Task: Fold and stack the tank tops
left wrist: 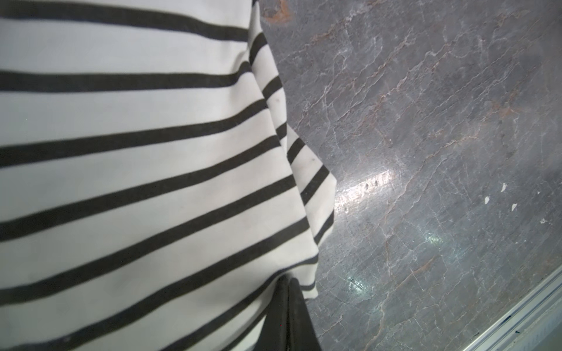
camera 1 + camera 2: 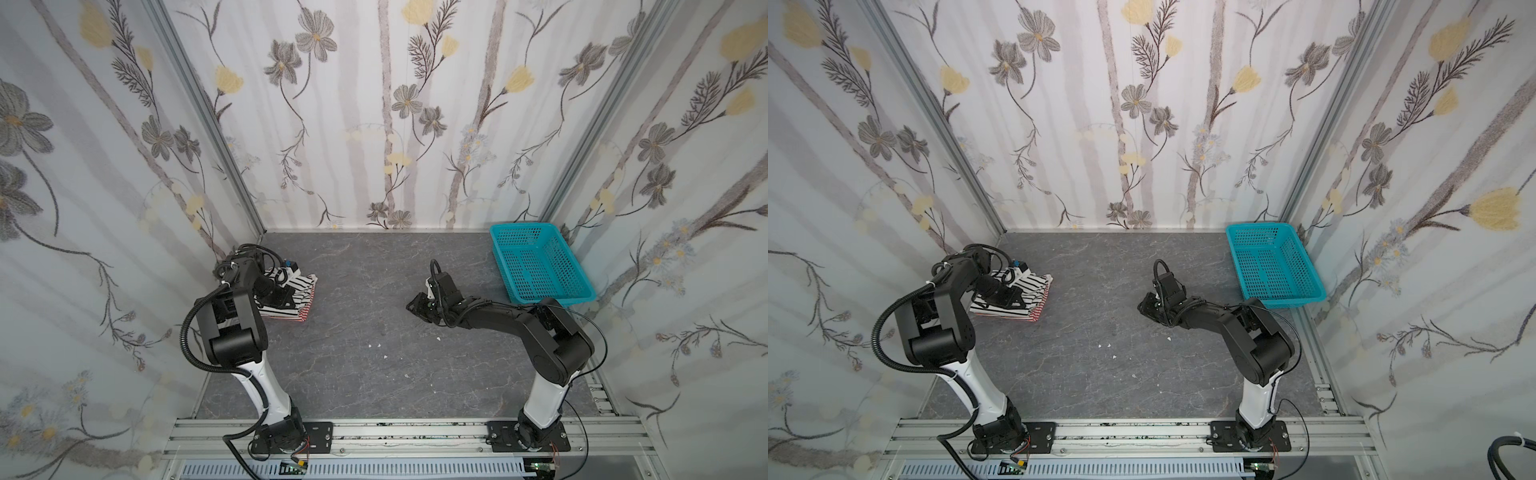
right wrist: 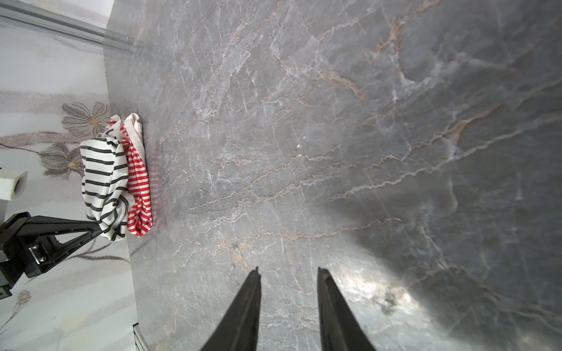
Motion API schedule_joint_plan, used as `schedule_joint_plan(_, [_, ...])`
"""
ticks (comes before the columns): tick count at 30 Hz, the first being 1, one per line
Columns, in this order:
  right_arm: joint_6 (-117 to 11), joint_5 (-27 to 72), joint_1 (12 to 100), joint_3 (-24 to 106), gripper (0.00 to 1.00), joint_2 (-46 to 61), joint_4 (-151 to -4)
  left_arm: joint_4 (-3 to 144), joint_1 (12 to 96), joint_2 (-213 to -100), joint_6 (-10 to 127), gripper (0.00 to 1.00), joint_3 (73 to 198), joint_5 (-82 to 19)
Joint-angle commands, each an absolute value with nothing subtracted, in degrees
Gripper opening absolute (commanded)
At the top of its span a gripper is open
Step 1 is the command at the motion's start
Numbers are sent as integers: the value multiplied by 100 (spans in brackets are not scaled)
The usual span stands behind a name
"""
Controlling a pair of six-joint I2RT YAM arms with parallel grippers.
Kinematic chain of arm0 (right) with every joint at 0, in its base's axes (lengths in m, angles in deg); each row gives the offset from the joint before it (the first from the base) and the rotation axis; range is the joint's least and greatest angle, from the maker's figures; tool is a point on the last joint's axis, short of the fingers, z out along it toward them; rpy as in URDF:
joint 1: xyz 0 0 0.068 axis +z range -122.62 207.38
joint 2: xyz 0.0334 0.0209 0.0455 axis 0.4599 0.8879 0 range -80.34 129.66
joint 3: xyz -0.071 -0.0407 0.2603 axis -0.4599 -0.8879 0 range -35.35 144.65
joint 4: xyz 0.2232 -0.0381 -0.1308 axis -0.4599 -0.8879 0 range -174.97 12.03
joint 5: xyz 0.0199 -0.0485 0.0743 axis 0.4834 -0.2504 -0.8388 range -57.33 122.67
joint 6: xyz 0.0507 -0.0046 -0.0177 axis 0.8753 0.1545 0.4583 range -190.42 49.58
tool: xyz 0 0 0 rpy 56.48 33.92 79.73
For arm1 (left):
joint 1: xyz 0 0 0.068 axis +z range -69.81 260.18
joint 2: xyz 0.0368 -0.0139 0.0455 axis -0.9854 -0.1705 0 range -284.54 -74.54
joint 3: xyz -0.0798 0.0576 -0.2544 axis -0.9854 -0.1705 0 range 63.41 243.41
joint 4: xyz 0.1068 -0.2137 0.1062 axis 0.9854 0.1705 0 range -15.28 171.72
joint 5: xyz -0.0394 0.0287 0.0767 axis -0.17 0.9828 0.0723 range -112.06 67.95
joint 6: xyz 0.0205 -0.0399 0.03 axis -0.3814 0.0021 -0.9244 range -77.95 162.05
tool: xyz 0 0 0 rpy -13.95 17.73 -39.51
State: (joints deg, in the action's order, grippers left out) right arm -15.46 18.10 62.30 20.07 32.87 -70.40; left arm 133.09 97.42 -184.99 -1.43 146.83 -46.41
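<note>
The left gripper (image 3: 102, 228) is pinching a corner of the black-and-white tank top (image 3: 100, 170), its jaws closed tight on the striped cloth. That top is lying folded over the red-and-white tank top (image 3: 138, 182) — the two are sitting as one small stack at the far left of the desk (image 2: 365, 332). The right gripper (image 3: 289, 270) is hovering low over the desk near its middle, jaws standing partly apart with nothing between them — well apart from the stack — while the teal basket (image 2: 540, 266) is resting in the far right corner.
</note>
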Motion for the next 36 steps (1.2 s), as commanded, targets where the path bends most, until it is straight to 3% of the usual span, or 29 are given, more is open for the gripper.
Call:
schedule_joint_plan(1, [-1531,1928,6237,1895,34,3128,-6865,13266,9725,-18592,-167,6,14606,-4711])
schedule_joint_plan(9, [-1656,2057,6180,1658,34,2612,-7063,13115,9724,-18539,-75,15,14369,-4316])
schedule_joint_plan(14, [-1990,2231,6113,1789,37,1912,-7689,13124,9715,-18248,-53,19,14351,-4539])
schedule_joint_plan(16, [-2208,2342,6045,1869,41,1555,-8039,13124,9716,-18003,-52,26,14339,-4785])
schedule_joint_plan(22, [-2859,2949,5732,1744,78,266,-8840,13100,9580,-17582,448,73,14507,-5708])
schedule_joint_plan(24, [-3070,3186,5566,1682,86,-174,-9120,13059,9516,-17546,536,99,14511,-6080])
schedule_joint_plan(29, [-3589,4058,5146,1538,94,-954,-9801,12487,9287,-17387,905,100,14132,-7138])
schedule_joint_plan(36, [-4104,5021,4568,842,94,-1485,-9913,9602,8779,-16648,2329,100,12609,-6408])
